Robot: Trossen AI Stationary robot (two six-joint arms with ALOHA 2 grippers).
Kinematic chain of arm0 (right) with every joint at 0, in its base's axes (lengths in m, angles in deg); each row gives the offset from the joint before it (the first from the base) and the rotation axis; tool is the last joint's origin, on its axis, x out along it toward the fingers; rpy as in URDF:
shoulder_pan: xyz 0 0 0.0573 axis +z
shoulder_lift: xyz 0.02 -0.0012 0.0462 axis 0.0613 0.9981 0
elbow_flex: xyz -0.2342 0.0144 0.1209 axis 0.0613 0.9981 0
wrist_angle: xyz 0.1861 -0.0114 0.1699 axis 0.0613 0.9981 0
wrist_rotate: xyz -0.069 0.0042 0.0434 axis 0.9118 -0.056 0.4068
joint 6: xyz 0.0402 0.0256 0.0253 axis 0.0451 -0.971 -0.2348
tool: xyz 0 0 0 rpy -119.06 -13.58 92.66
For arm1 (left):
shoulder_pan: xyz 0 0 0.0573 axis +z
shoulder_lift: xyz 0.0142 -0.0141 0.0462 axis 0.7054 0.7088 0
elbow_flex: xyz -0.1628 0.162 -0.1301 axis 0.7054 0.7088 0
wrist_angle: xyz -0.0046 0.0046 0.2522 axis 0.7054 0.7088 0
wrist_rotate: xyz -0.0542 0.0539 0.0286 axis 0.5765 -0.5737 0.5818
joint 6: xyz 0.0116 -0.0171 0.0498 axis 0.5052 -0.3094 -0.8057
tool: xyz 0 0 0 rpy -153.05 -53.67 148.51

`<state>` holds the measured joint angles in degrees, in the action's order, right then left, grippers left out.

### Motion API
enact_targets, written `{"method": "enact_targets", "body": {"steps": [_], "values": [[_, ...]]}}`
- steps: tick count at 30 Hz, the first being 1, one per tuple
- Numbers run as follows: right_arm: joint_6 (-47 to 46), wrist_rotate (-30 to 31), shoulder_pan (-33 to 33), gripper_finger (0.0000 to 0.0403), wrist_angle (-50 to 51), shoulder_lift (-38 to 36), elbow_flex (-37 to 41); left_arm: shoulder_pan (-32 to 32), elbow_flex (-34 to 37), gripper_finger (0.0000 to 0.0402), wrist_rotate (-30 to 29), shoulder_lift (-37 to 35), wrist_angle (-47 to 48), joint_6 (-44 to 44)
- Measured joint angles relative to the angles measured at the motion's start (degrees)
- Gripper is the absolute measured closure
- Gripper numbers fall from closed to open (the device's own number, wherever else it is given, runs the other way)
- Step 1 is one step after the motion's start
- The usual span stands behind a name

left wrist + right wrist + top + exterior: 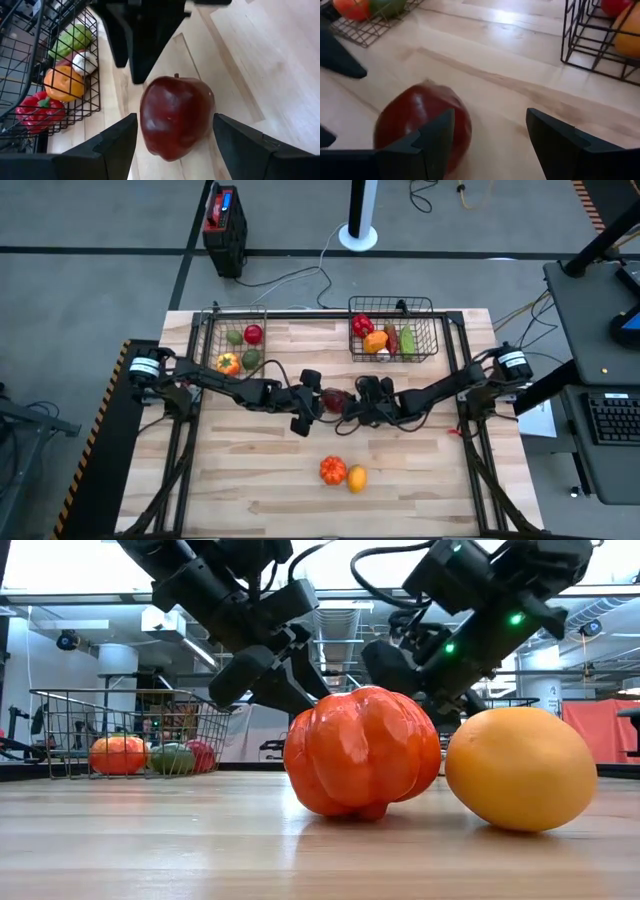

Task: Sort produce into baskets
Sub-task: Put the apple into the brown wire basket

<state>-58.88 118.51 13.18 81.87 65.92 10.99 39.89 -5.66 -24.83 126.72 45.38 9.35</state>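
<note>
A dark maroon apple [334, 397] rests on its underside at the table's middle. My left gripper [312, 402] is open, with a finger on each side of the apple [175, 117]; slivers of table show between them. My right gripper [358, 405] is open at the apple's right, and the apple [420, 120] lies behind one finger rather than in the gap. An orange-red piece [360, 752] and a yellow-orange piece [520, 768] lie near the front edge. Both baskets [235, 340] [393, 330] stand at the far edge and hold produce. My right gripper has one finger [432, 142] close against the apple's side; I cannot tell whether it touches. My left gripper touches nothing that I can see.
A black box with a red top [222, 225] stands on the floor beyond the far edge. Bare wood lies along the near edge around the two loose pieces [343, 473]. The two arms meet head-on at the table's middle.
</note>
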Motion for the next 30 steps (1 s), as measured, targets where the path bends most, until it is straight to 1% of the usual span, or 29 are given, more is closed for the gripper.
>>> {"method": "enact_targets", "body": {"steps": [5, 12, 18, 23, 30], "values": [[2.8, -0.6, -1.6, 0.0165, -4.7, 1.4, 0.0, 0.0, 0.2, 0.0160, 0.0, 0.0, 0.1, 0.2], [5.5, -3.2, -2.9, 0.0165, -5.0, 1.8, 0.0, 0.0, 0.5, 0.0159, 0.0, 0.0, 0.4, 0.4], [11.1, -5.9, -3.4, 0.0165, -8.8, 3.1, 0.0, 0.0, 0.5, 0.0143, 0.0, 0.0, 0.6, 0.4], [15.2, -9.1, -4.4, 0.0165, -12.5, 4.4, 0.0, 0.0, 0.8, 0.0128, 0.0, 0.4, 3.5, 0.4], [17.4, -12.6, -6.0, 0.0165, -14.8, 5.3, -0.1, -0.1, 0.8, 0.0121, 0.0, 1.2, 6.0, 1.0]]}}
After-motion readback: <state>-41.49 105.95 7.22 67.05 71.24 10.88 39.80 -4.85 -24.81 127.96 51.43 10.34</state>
